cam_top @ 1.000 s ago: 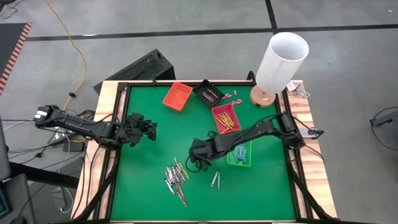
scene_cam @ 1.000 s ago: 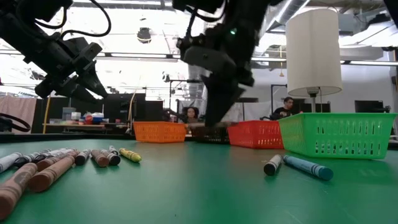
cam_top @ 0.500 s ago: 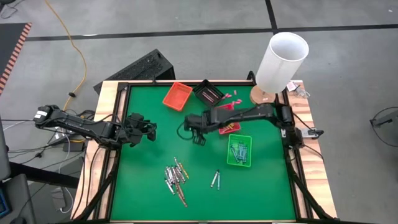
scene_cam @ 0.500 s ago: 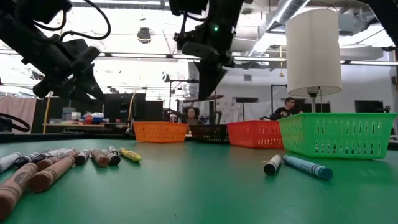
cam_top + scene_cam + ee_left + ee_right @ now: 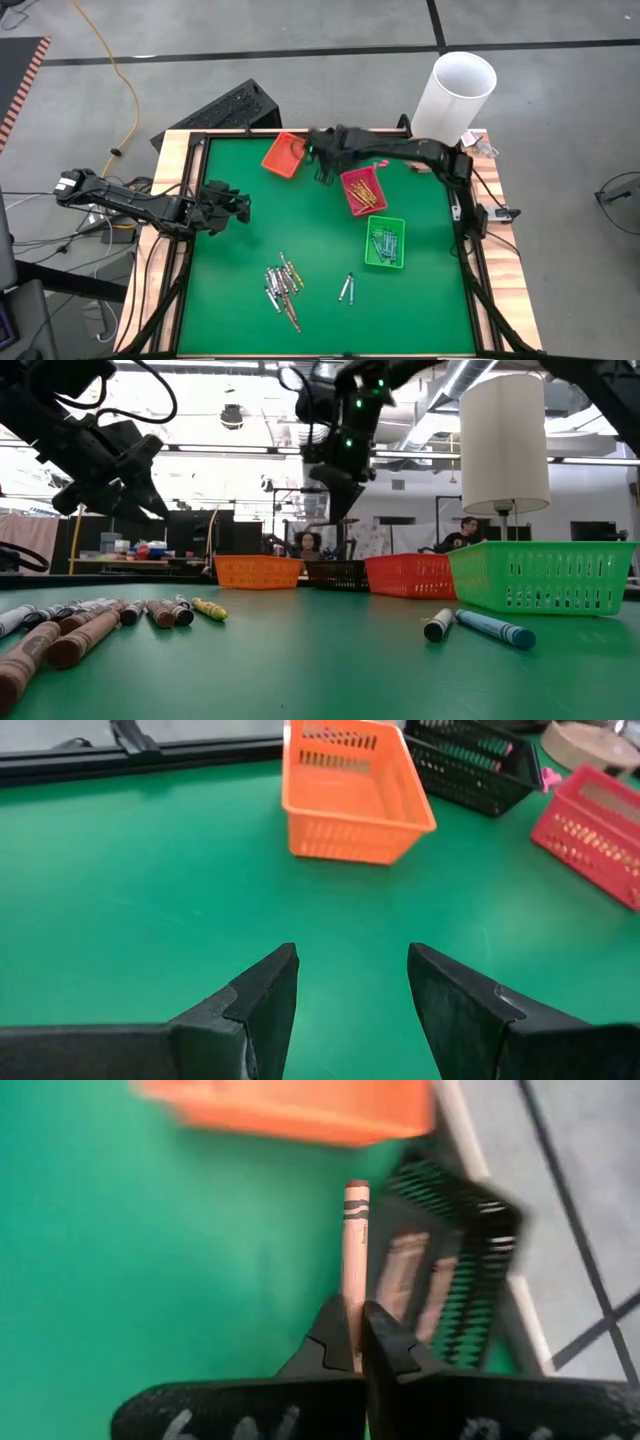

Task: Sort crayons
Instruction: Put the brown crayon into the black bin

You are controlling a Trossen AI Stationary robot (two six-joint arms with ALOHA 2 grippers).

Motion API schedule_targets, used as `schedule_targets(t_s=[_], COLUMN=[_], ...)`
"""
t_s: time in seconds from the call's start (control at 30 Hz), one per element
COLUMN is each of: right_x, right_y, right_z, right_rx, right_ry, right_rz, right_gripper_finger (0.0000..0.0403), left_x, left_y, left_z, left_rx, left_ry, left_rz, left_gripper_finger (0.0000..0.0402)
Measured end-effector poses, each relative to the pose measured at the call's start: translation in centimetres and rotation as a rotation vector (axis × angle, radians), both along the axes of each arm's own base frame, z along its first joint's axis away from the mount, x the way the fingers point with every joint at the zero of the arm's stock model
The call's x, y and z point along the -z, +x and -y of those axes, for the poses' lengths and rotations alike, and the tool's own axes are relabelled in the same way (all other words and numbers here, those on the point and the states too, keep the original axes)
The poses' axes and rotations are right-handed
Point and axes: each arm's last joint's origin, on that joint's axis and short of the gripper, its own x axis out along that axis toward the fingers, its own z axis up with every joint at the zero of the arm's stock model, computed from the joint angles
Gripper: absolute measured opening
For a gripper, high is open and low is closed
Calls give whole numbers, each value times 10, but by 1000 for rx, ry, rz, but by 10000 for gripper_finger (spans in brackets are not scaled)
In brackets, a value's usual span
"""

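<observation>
My right gripper (image 5: 322,168) hangs over the table's far middle, beside the black tray (image 5: 445,1250), shut on a tan-brown crayon (image 5: 355,1230). The orange tray (image 5: 284,155) stands just left of it. A heap of crayons (image 5: 283,288) lies on the green mat near the front, with two more crayons (image 5: 346,288) to its right. My left gripper (image 5: 243,207) waits open above the mat's left side, with nothing between its fingers (image 5: 265,995). My right gripper pinches the crayon's back end (image 5: 352,1295) between its two fingers. The crayon lies along the fingers and sticks out ahead of their tips. The fingers slant down. The crayon is lifted clear of the mat, by the black tray's rim.
A red tray (image 5: 362,190) holds yellow-orange crayons, and a green tray (image 5: 385,242) holds pale ones. A tall white lamp (image 5: 455,92) stands at the far right corner. A wooden frame (image 5: 182,200) borders the mat. People sit in the room beyond.
My right gripper has swung from the middle of the mat, near the crayon heap, toward the far edge and risen, still shut, turning as it went. It now hangs by the black tray.
</observation>
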Motion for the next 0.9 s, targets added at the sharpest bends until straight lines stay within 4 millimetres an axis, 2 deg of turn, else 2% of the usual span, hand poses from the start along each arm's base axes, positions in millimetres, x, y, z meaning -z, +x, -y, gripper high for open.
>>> schedule_targets(t_s=[0.17, 0.33, 0.5, 0.9], right_x=[-4, 5, 20, 46], right_y=[-13, -22, -28, -29], right_z=[50, 76, 83, 80], right_rx=[97, 131, 146, 161], right_ry=[-5, 34, 56, 71], right_rz=[88, 158, 150, 160], right_gripper_finger=[2, 2, 2, 2], left_x=[0, 0, 0, 0], left_y=[0, 0, 0, 0], left_z=[-1, -1, -1, 0], left_rx=[-19, -27, -33, -19], left_ry=[6, -3, 2, -13], left_rz=[10, 21, 23, 21], left_gripper_finger=[180, 180, 180, 180])
